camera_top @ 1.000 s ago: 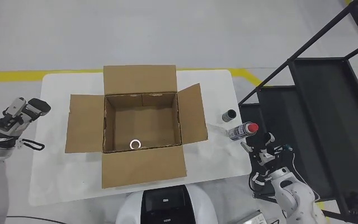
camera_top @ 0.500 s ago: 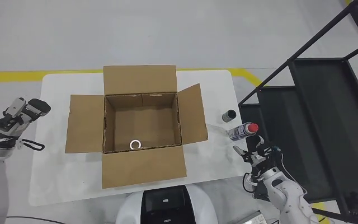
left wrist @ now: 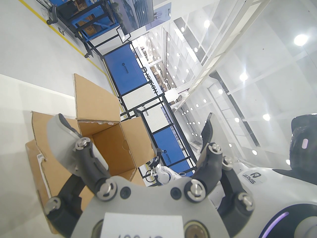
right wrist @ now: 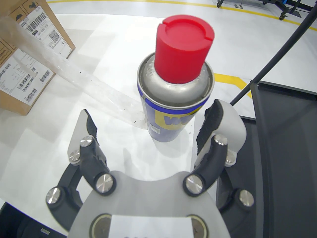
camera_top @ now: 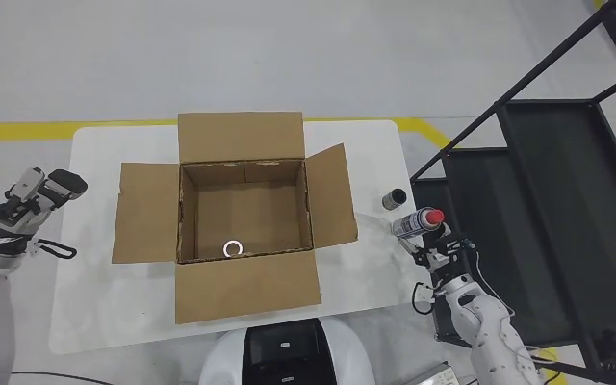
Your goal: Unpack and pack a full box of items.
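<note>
An open cardboard box [camera_top: 245,214] stands in the middle of the white table [camera_top: 96,298], flaps spread; a small white ring [camera_top: 232,248] lies on its floor. A spray can with a red cap [camera_top: 417,222] stands upright near the table's right edge; the same spray can [right wrist: 174,92] sits just ahead of my right gripper [right wrist: 151,125], which is open with one finger on each side of the can's base, not touching. My left gripper [camera_top: 43,188] hangs open off the table's left edge, aimed toward the box [left wrist: 104,134].
A small grey cylinder [camera_top: 393,199] stands on the table behind the spray can. A dark metal rack [camera_top: 520,192] borders the table's right side. A strip of clear tape [right wrist: 74,75] trails from the box corner toward the can.
My right gripper has moved from the table's right front edge toward the spray can and now brackets its base. The left arm has not moved.
</note>
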Motion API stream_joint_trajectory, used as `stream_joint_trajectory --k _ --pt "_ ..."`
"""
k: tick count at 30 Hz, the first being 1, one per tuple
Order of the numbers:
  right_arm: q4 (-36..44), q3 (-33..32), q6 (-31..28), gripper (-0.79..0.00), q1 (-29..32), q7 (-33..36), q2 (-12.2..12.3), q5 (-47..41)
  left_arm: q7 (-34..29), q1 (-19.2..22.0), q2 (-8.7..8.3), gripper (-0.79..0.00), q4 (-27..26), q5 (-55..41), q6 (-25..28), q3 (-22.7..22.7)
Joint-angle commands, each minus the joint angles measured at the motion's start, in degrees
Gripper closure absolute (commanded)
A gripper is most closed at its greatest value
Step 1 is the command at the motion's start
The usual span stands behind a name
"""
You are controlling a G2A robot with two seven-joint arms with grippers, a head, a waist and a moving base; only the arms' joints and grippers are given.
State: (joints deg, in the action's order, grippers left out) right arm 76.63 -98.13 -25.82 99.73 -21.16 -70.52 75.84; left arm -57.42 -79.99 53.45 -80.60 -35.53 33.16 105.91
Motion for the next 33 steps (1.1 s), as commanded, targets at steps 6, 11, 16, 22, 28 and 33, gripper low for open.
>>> stream_joint_trajectory --k 6,11,16,22,28,33 --pt "-4.09 0.54 2.51 -0.785 -4.13 -1.84 -0.04 -0.61 0.00 0.00 0.00 -0.785 0.00 0.00 0.00 0.00" --pt "-7.11 1.09 3.03 -0.785 -6.86 -2.89 -0.03 -0.82 0.00 0.00 0.00 -0.785 0.00 0.00 0.00 0.00" --pt "-10.06 1.74 2.85 0.000 -8.90 -4.02 0.01 -0.81 0.00 0.00 0.00 -0.785 0.00 0.00 0.00 0.00" --pt "-12.00 2.47 2.46 0.000 -9.65 -5.48 -0.01 -1.27 0.00 0.00 0.00 -0.785 0.00 0.00 0.00 0.00" --pt "-12.63 2.29 3.07 0.000 -9.84 -8.14 -0.04 -2.90 0.00 0.00 0.00 -0.785 0.00 0.00 0.00 0.00" --pt "-10.48 -0.43 5.66 0.000 -8.52 -10.43 0.45 -2.33 0.00 0.00 0.00 -0.785 0.00 0.00 0.00 0.00"
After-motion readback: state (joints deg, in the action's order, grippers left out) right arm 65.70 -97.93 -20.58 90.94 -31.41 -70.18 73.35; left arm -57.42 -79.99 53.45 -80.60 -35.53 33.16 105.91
